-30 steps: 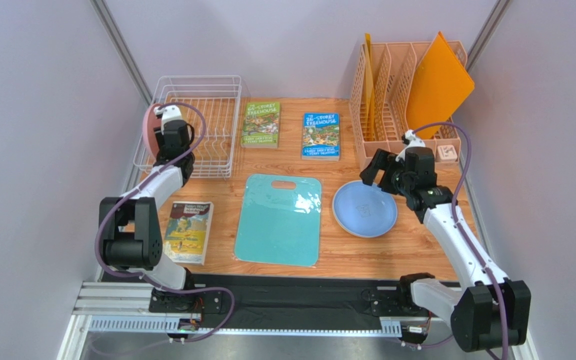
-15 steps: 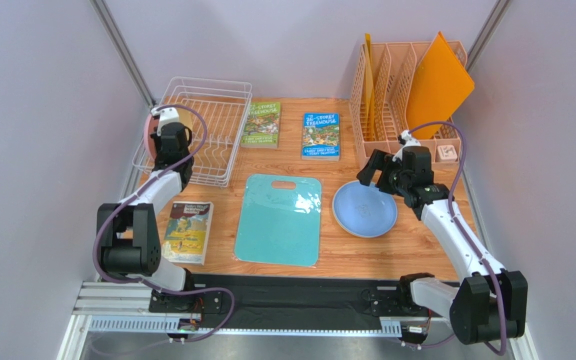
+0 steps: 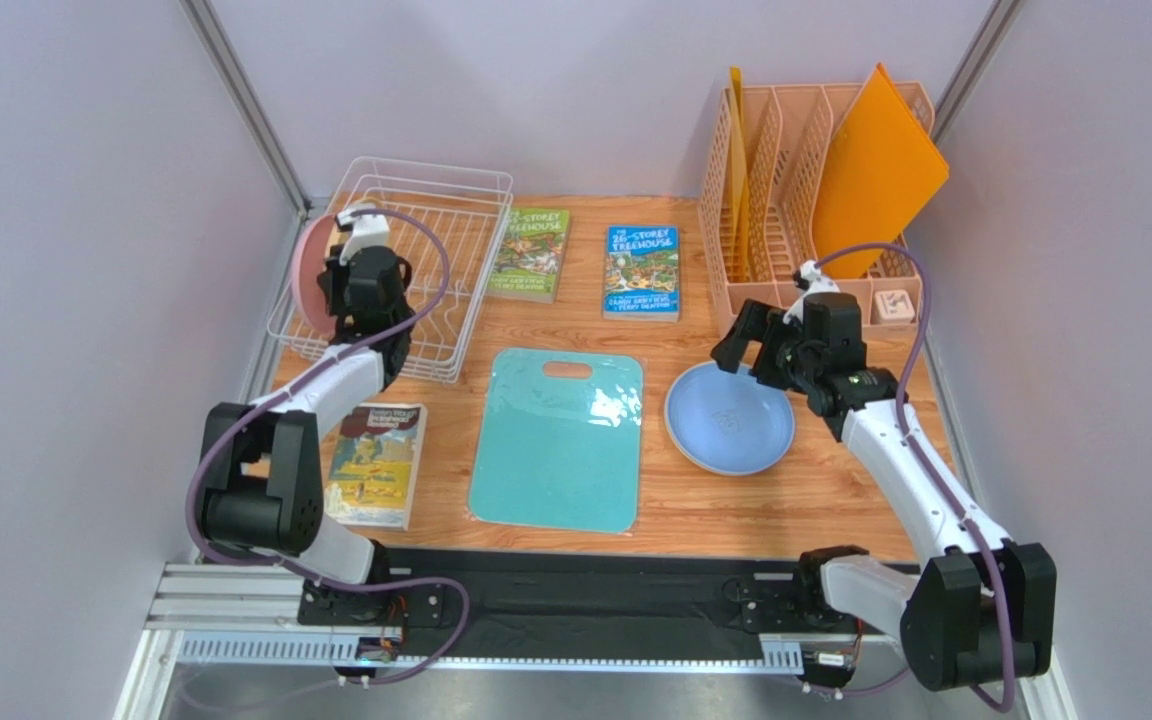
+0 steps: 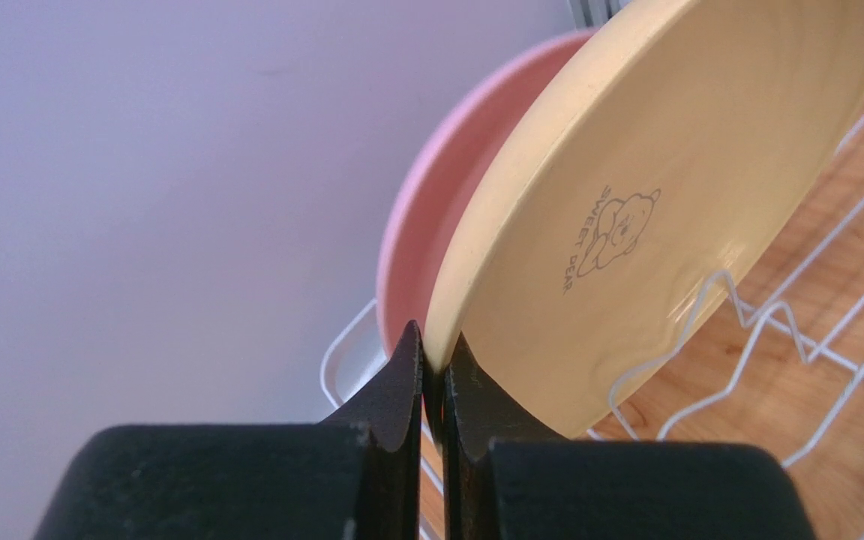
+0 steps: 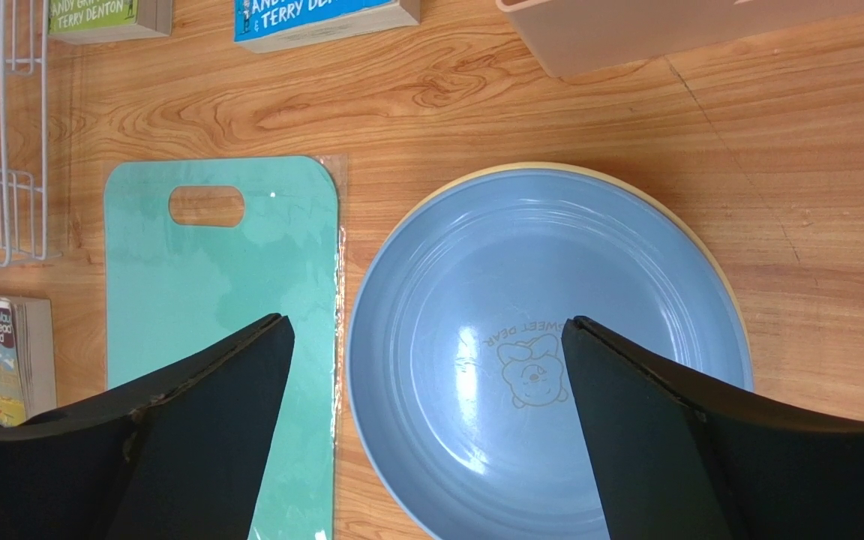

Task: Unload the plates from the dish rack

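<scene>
Left jaws clamped on rim of yellow plate (image 4: 651, 203), on edge in dish rack (image 3: 440, 248) at surface's (image 3: 687, 503) 10 o'clock; pink plate (image 4: 437, 214) just behind. Right jaws spread wide above blue plate (image 5: 493, 270), flat at 4 o'clock.

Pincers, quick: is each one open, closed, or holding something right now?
Left pincer: closed on the rim of the yellow plate.
Right pincer: open, holding nothing, above the blue plate.
</scene>
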Robot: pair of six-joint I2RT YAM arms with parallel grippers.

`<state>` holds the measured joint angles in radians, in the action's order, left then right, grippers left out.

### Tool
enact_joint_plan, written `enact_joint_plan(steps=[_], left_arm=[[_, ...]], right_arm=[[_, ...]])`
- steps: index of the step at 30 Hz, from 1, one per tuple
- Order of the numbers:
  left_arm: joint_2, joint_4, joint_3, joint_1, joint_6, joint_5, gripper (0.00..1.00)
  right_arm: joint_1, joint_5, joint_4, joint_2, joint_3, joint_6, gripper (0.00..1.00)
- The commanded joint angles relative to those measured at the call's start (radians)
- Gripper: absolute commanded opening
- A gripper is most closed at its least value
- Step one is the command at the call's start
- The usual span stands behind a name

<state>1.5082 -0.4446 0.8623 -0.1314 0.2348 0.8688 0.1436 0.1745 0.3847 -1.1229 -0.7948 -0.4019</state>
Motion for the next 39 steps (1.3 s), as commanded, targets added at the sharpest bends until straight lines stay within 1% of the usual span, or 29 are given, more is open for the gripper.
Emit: enact_joint_plan(steps=[1,3,6,8,10,12,13,14,15,16,17,18,21,24,25,28,30,31,34,39], left_arm=[[0.003,-0.238,0.049,-0.025,0.139,0.165,0.00],[0.023,-0.331,0.046,-0.039,0.220,0.196,0.00],[0.023,-0.374,0.053,-0.057,0.287,0.233,0.00],[0.003,-0.368,0.057,-0.079,0.308,0.239,0.00],[-0.049,-0.318,0.061,-0.102,0.290,0.230,0.00],[-0.127,-0.092,0.090,-0.143,0.160,0.187,0.00],[-0.153,0.034,0.118,-0.154,0.079,0.124,0.00],[-0.198,0.261,0.171,-0.160,-0.084,0.078,0.00],[-0.219,0.359,0.194,-0.162,-0.159,0.028,0.00],[-0.239,0.421,0.207,-0.166,-0.214,-0.043,0.00],[-0.284,0.469,0.199,-0.183,-0.265,-0.077,0.00],[-0.307,0.480,0.190,-0.197,-0.273,-0.111,0.00],[-0.382,0.532,0.175,-0.244,-0.317,-0.149,0.00],[-0.433,0.633,0.190,-0.255,-0.412,-0.273,0.00],[-0.443,0.645,0.188,-0.258,-0.432,-0.351,0.00],[-0.450,0.670,0.187,-0.289,-0.488,-0.436,0.00],[-0.445,0.679,0.182,-0.303,-0.520,-0.464,0.00],[-0.445,0.675,0.175,-0.315,-0.532,-0.500,0.00],[-0.448,0.641,0.126,-0.336,-0.586,-0.565,0.00],[-0.431,0.641,0.103,-0.384,-0.614,-0.573,0.00]], right_arm=[[0.007,0.005,-0.009,0.018,-0.026,0.011,0.98],[0.005,0.005,-0.009,0.020,-0.026,0.011,0.97],[0.007,0.002,-0.004,0.029,-0.026,0.012,0.98],[0.007,-0.001,0.000,0.041,-0.030,0.015,0.98],[0.005,-0.001,0.020,0.060,-0.038,0.018,0.98],[0.007,-0.004,0.029,0.080,-0.040,0.025,0.98],[0.008,0.000,0.032,0.109,-0.038,0.021,0.98],[0.008,0.006,0.033,0.124,-0.035,0.023,0.98],[0.008,0.010,0.040,0.138,-0.035,0.023,0.98],[0.010,0.013,0.045,0.165,-0.037,0.021,0.98],[0.010,0.011,0.049,0.181,-0.037,0.021,0.98],[0.010,0.011,0.054,0.193,-0.034,0.020,0.98],[0.011,0.022,0.060,0.241,-0.023,0.014,0.98],[0.014,0.022,0.068,0.273,-0.017,-0.002,0.98],[0.017,0.028,0.069,0.279,-0.020,-0.003,0.98],[0.025,0.031,0.086,0.308,-0.029,-0.006,0.98],[0.025,0.042,0.091,0.334,-0.030,-0.011,0.98],[0.027,0.054,0.091,0.342,-0.030,-0.015,0.98],[0.030,0.082,0.077,0.360,-0.026,-0.015,0.99],[0.063,0.140,0.019,0.342,-0.018,-0.020,0.98]])
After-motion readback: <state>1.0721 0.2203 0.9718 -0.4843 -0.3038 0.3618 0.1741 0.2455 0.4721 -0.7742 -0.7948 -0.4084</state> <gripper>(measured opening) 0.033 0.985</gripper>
